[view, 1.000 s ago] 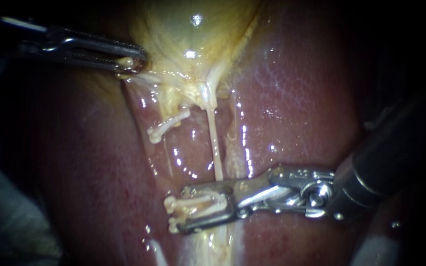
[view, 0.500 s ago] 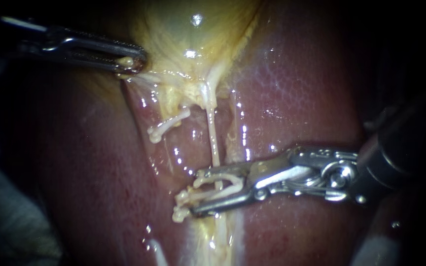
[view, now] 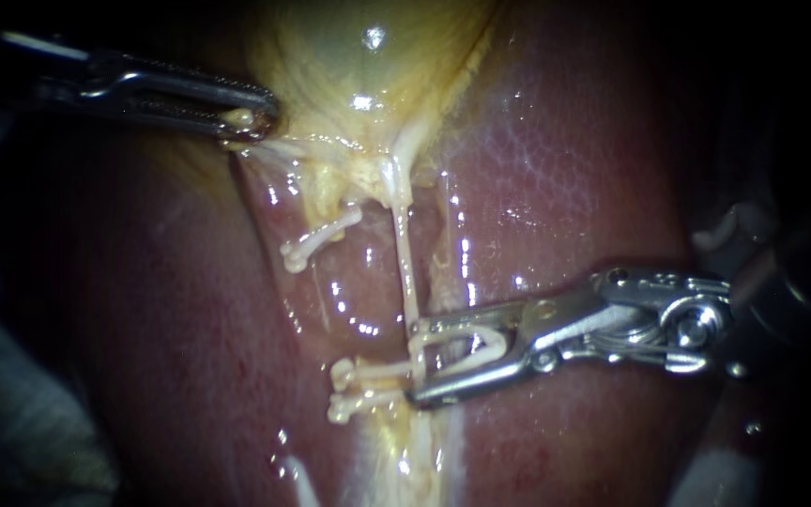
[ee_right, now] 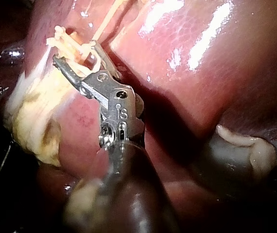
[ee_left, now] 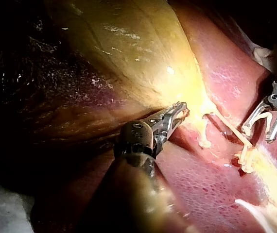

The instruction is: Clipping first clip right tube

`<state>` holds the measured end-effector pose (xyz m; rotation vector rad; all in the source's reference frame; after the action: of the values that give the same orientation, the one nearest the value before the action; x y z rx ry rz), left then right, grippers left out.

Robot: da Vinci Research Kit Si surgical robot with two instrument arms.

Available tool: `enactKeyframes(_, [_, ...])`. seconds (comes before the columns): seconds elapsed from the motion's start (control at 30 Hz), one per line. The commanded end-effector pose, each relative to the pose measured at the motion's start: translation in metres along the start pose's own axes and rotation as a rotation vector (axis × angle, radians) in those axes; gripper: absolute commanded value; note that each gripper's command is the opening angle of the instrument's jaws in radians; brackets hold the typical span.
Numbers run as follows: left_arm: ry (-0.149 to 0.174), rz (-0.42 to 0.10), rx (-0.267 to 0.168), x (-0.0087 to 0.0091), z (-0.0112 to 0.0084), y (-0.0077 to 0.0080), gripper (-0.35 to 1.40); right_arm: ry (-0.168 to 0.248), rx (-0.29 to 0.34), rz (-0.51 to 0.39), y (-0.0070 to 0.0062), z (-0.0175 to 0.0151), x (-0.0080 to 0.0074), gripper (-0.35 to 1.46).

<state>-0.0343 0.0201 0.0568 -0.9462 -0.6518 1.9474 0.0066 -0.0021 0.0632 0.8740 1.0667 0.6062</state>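
Observation:
My left instrument point(view: 257, 119) comes in at the upper left, its jaws shut on the yellow edge of the gallbladder point(view: 368, 66); the left wrist view shows the same grip point(ee_left: 180, 113). The thin pale right tube point(view: 408, 272) runs down from the gallbladder to the jaw tips of my right instrument point(view: 415, 364). Those jaws stand apart and carry a white open clip point(view: 481, 345) between them, also seen from the right wrist point(ee_right: 94, 62). I cannot tell whether the tube lies inside the clip. Left of it, one short stub bears a clip point(view: 316, 239), and two more clips lie lower down.
Glistening red liver point(view: 565, 169) lies on both sides of the groove that holds the tubes. Yellow fatty tissue point(view: 415, 451) continues below the right instrument's jaws. In the left wrist view my right instrument point(ee_left: 267, 121) sits just beyond the tube and the lower clips.
My right instrument has drawn back to the right with its clip; its jaws reached past the tube and over the lower clips, and now only their tips meet the tube. The left instrument is still.

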Motion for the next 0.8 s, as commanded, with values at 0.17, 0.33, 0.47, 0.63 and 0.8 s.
enactKeyframes(0.17, [0.000,0.000,-0.001,0.0000,0.0000,0.0000,-0.35,-0.016,-0.021,0.009,0.0014,-0.0005,-0.0012,0.49])
enactKeyframes(0.33, [0.000,0.000,-0.001,0.0000,0.0000,0.0000,-0.35,-0.027,-0.033,0.016,0.0028,0.0001,-0.0026,0.49])
enactKeyframes(0.47, [0.000,0.000,-0.001,0.0000,0.0000,0.0000,-0.35,-0.026,-0.040,0.015,0.0034,0.0014,-0.0034,0.49])
enactKeyframes(0.63, [0.000,0.000,-0.001,0.0000,0.0000,0.0000,-0.35,-0.008,-0.038,0.021,0.0034,0.0028,-0.0033,0.49])
enactKeyframes(0.8, [0.000,0.000,-0.001,0.0000,0.0000,0.0000,-0.35,0.031,-0.017,0.037,0.0031,0.0038,-0.0030,0.49])
